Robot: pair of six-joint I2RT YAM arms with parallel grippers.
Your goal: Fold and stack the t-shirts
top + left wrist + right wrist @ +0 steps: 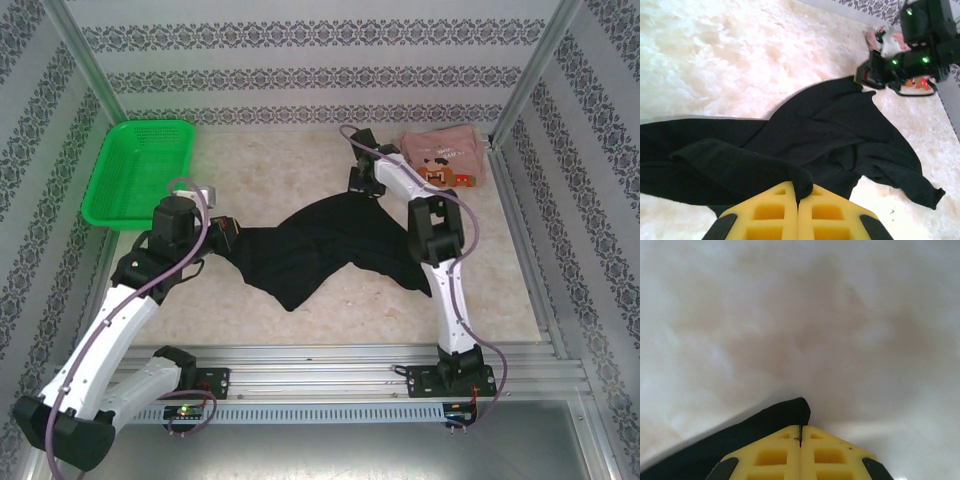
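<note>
The black t-shirt (320, 245) lies rumpled across the middle of the table, stretched between both arms. My left gripper (228, 235) is shut on a bunched fold of the black t-shirt (790, 150) at its left end; the cloth bulges out from between the yellow fingers (765, 215). At the shirt's far right corner my right gripper (362, 185) is low over the table. It is shut on a thin edge of the black t-shirt (740, 435). The pale pink t-shirt (442, 158) with its cartoon print lies folded at the back right, behind the right arm.
A green mesh basket (140, 170) stands at the back left. Metal frame posts (520, 90) and patterned walls close in the table. The right arm's wrist (910, 55) stands beyond the shirt in the left wrist view.
</note>
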